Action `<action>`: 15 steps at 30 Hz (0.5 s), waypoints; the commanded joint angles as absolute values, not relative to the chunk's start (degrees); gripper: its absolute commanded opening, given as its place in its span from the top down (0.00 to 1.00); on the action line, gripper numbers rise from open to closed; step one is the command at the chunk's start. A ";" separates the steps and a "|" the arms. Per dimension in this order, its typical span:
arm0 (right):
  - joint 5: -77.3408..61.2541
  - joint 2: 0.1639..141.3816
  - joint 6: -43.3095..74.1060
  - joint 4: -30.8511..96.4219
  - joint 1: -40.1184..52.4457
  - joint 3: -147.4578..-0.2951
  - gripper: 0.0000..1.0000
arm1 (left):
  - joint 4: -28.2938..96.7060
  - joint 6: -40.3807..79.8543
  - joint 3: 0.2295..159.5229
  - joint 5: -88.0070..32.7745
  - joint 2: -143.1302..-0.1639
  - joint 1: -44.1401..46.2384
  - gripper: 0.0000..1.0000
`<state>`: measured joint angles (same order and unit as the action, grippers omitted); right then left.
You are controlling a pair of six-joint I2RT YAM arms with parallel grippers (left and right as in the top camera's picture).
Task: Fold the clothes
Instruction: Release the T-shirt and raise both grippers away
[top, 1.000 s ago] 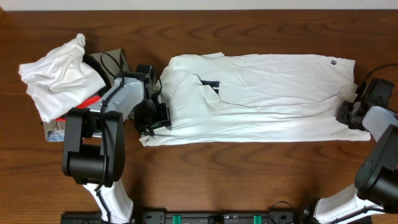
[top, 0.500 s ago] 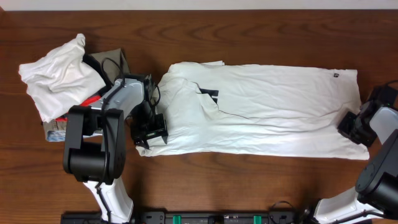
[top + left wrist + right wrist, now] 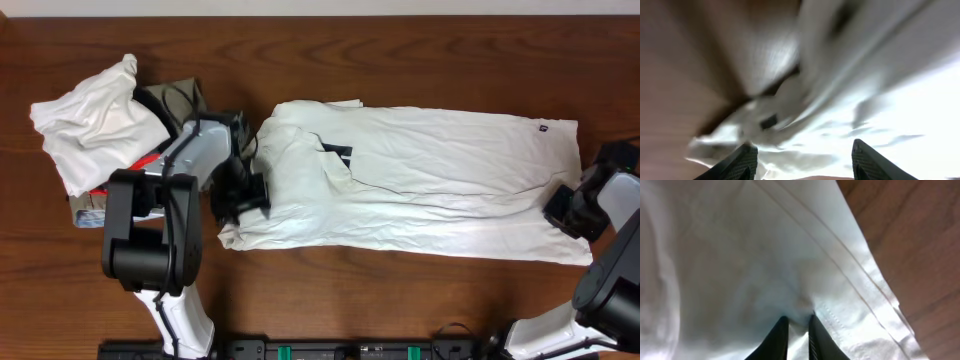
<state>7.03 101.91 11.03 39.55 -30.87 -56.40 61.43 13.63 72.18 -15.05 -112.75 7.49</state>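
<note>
A dark brown wooden table (image 3: 400, 300) fills the overhead view, with an arm at each side of its near edge. The white shirt lies flat and stretched lengthwise from left to right across the middle and right of the table, wrinkled, with a dark patch (image 3: 338, 151) showing near its left end and a tiny dark tag (image 3: 540, 127) near the far right corner.

The left gripper (image 3: 240, 195) sits at the left end of the shirt, over the bunched near corner. In the left wrist view, which is blurred, its two fingers (image 3: 742, 162) stand well apart with white cloth in front of them; whether any cloth is caught between them I cannot tell.

The right gripper (image 3: 566, 211) is at the right end of the shirt, on the near corner. In the right wrist view its fingertips (image 3: 776, 339) are drawn almost together and pinch a small pucker of the white cloth just inside the stitched hem, with bare wood beyond the edge.

At the far left of the table lies a heap: a crumpled white garment (image 3: 85, 130), an olive garment (image 3: 190, 98) behind it, and a bit of red cloth (image 3: 150, 160) just beside the left arm.
</note>
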 commanded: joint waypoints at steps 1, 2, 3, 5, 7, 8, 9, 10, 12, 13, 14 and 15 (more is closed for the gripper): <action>1.54 103.72 9.13 42.13 -31.11 -59.00 0.84 | 61.19 11.60 80.18 -13.82 -108.38 6.92 0.39; 0.95 102.91 9.13 43.16 -31.11 -60.90 0.84 | 61.17 11.60 82.04 -13.61 -107.31 6.92 0.39; 0.51 102.04 9.04 44.05 -31.11 -62.67 0.83 | 60.95 11.57 83.88 -13.37 -106.19 6.92 0.39; -0.82 100.25 7.81 45.74 -31.11 -66.28 0.81 | 59.48 11.57 86.65 -12.84 -104.16 6.92 0.39; -2.26 98.28 7.11 46.59 -30.98 -69.73 0.78 | 56.23 11.57 88.42 -12.75 -102.32 6.92 0.39; -3.46 97.36 6.79 46.72 -30.98 -71.26 0.76 | 53.60 11.57 88.66 -12.78 -101.45 6.92 0.39; -5.28 96.57 6.04 46.72 -30.98 -72.66 0.72 | 50.78 11.57 88.64 -12.78 -100.62 6.92 0.39; -7.81 95.85 4.93 46.52 -31.00 -74.02 0.66 | 48.05 11.57 88.64 -12.78 -100.16 6.92 0.39; -14.68 94.74 0.95 45.87 -30.89 -76.09 0.43 | 43.46 11.57 88.64 -12.82 -99.96 6.92 0.38; -18.70 94.28 -1.30 44.99 -30.85 -76.71 0.38 | 41.98 11.55 88.64 -12.80 -99.98 6.92 0.38; -21.67 94.02 -2.94 43.68 -30.81 -76.88 0.41 | 40.58 11.33 88.64 -12.82 -100.14 6.94 0.38; -22.90 93.95 -3.62 42.50 -30.72 -76.88 0.44 | 39.46 11.35 88.64 -12.88 -100.27 6.94 0.38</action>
<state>-11.55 95.04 2.39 43.64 -30.83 -75.85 40.84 12.12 88.66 -13.50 -99.44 7.20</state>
